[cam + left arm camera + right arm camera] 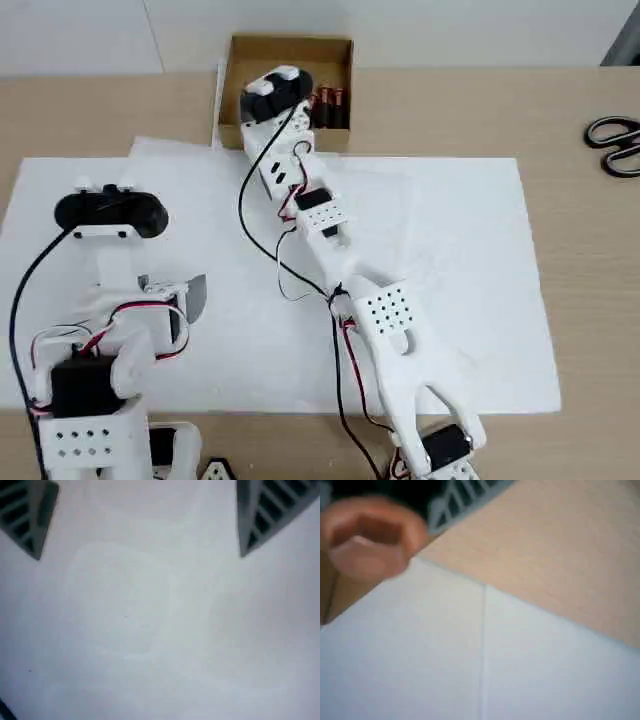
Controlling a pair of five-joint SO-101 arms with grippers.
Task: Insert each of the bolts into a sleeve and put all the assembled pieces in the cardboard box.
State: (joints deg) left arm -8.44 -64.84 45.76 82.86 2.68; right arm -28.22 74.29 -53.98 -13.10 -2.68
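The cardboard box (338, 52) stands at the table's far edge, with several red assembled pieces (331, 101) lying in its right part. My right gripper (272, 100) hangs over the box's left part. In the right wrist view a red hexagonal sleeve (367, 537) sits tight against a grey finger (462, 499), and the right gripper (405, 525) is shut on it above tan surface and white paper. My left gripper (172, 292) rests low over the white sheet at the left. Its grey fingertips (30, 517) stand wide apart, so the left gripper (142, 525) is open with nothing between them.
A large white paper sheet (450, 280) covers the middle of the wooden table (580, 250). Black scissors (615, 145) lie at the far right edge. The right arm's links and black cables (335, 290) stretch diagonally across the sheet.
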